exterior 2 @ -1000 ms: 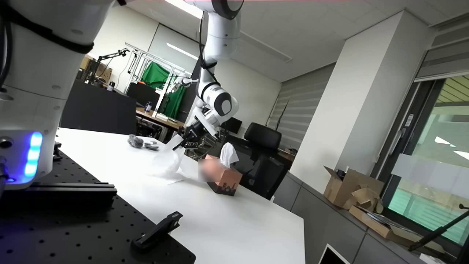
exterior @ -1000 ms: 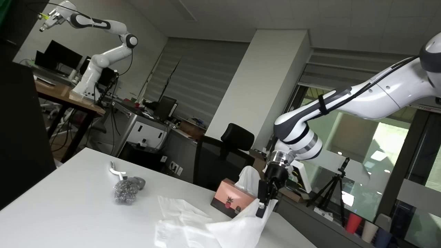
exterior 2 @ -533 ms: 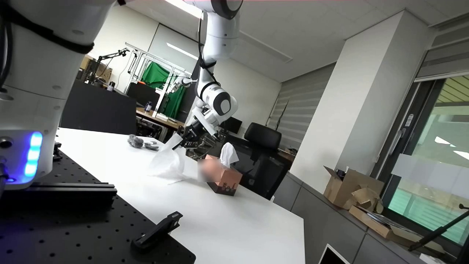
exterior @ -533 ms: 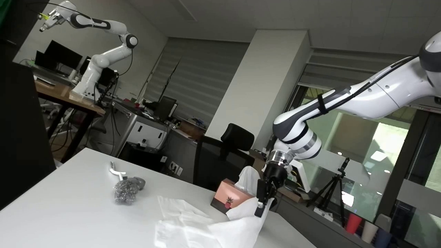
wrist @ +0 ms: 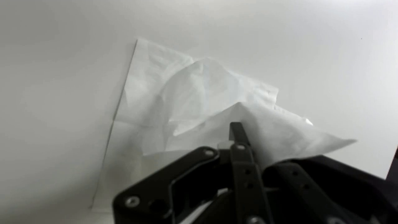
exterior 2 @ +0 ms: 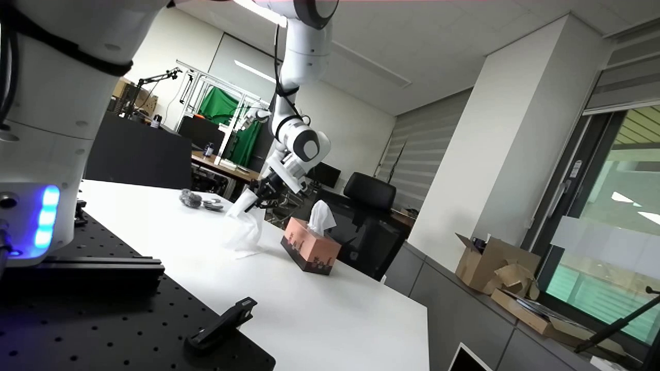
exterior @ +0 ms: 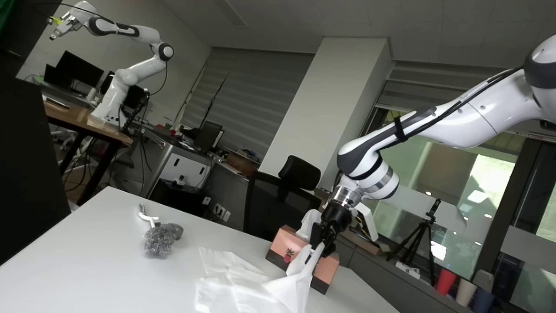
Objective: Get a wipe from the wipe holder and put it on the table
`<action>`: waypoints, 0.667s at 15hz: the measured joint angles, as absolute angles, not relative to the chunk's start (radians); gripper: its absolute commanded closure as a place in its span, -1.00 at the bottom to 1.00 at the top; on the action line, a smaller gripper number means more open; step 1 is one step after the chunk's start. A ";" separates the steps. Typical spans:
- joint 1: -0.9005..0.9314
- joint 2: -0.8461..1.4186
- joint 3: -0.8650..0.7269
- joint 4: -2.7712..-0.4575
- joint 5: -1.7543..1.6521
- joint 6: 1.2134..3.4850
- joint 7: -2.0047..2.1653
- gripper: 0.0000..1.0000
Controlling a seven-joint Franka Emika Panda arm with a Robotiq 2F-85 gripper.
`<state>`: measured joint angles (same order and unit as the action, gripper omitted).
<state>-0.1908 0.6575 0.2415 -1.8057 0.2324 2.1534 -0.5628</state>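
Plainly, tissue [exterior 2: 322, 217] pokes from the box [exterior 2: 311, 248] while the end effector [wrist: 241, 134] pinches a white wipe [wrist: 217, 124].

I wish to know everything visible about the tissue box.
The tissue box looks like cardboard: a rectangular block, salmon-pink above a dark base, with a pineapple-like print. A white tissue stands up from its top. It sits upright on the white table, near an edge. In an exterior view the claw is apart from it.
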 measured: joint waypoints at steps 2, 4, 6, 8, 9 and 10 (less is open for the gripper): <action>-0.157 0.665 0.249 -1.803 0.241 2.221 -0.582 1.00; -0.127 0.675 0.268 -1.800 0.248 2.279 -0.597 1.00; -0.106 0.683 0.294 -1.796 0.267 2.328 -0.618 1.00; -0.101 0.687 0.329 -1.795 0.301 2.382 -0.650 1.00; -0.102 0.689 0.348 -1.796 0.329 2.420 -0.671 1.00; -0.105 0.690 0.371 -1.796 0.363 2.466 -0.697 1.00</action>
<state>-0.1048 0.6904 0.3708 -1.7962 0.3634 2.4664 -0.6974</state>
